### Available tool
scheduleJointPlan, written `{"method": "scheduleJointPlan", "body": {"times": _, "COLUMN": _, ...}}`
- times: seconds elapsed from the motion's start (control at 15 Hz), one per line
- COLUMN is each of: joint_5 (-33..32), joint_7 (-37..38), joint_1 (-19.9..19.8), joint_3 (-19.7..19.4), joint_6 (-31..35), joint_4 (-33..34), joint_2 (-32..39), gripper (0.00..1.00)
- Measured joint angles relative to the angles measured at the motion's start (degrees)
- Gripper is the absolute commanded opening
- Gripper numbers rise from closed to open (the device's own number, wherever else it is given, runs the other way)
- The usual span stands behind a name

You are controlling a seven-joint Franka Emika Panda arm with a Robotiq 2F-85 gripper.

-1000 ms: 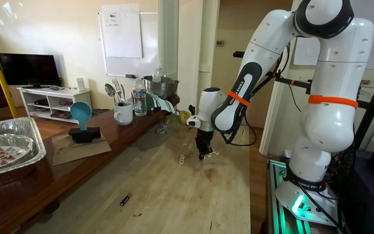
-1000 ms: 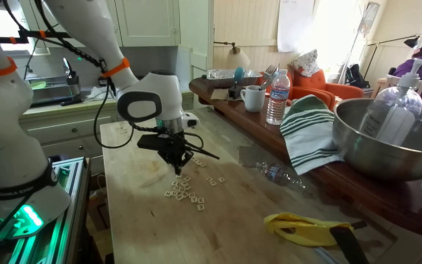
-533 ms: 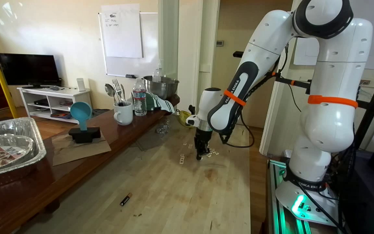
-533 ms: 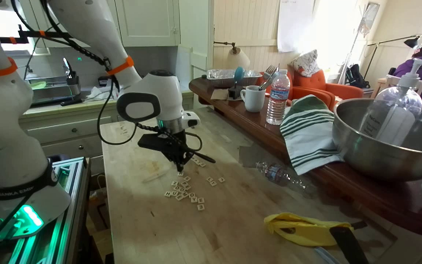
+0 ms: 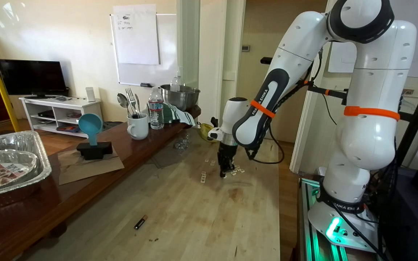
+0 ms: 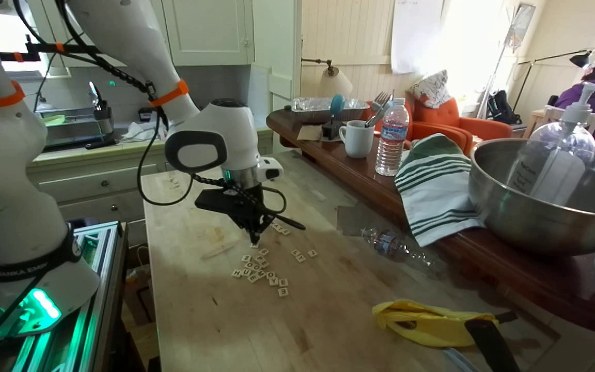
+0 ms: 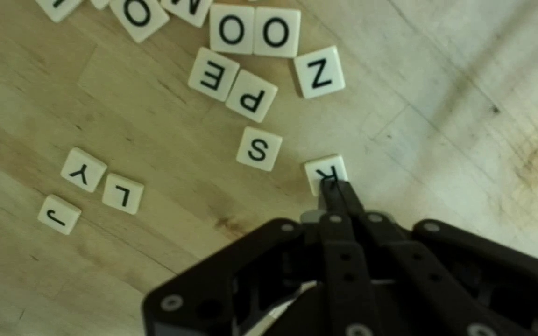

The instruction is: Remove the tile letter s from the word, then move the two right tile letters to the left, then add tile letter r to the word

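Note:
My gripper (image 7: 336,184) is shut, its two fingertips together, over the edge of the cream R tile (image 7: 323,169). Its tip also shows low over the table in both exterior views (image 5: 223,174) (image 6: 254,240). Nothing shows between the fingers; whether they touch the tile cannot be told. The S tile (image 7: 258,148) lies apart, beside the R tile. The word, a short row of tiny cream tiles (image 5: 203,177), lies on the table past the gripper. It shows partly behind the gripper in an exterior view (image 6: 283,230), its letters too small to read. It is mostly hidden behind the gripper in the wrist view.
A cluster of loose tiles (image 6: 256,266) lies near the gripper, with Z (image 7: 320,72), P (image 7: 251,96) and E (image 7: 213,74) readable. Y (image 7: 83,170), L (image 7: 123,193) and J (image 7: 59,214) lie apart. A battery (image 5: 140,222), yellow object (image 6: 426,323) and plastic bottle (image 6: 390,243) lie around.
Since a second ago, my gripper has turned a little and shifted slightly toward the word, with the R tile shifting along. In the last half second almost nothing has moved.

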Motion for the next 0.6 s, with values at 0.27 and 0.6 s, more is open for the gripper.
{"method": "scheduleJointPlan", "body": {"times": 0.27, "joint_5": -2.62, "joint_7": 0.13, "joint_1": -0.57, "joint_3": -0.67, "joint_6": 0.00, "joint_4": 0.00, "joint_2": 0.00, "gripper": 0.00}}
{"method": "scheduleJointPlan", "body": {"times": 0.6, "joint_5": -2.13, "joint_7": -0.03, "joint_1": -0.64, "joint_3": -0.53, "joint_6": 0.01, "joint_4": -0.01, "joint_2": 0.19, "gripper": 0.00}}
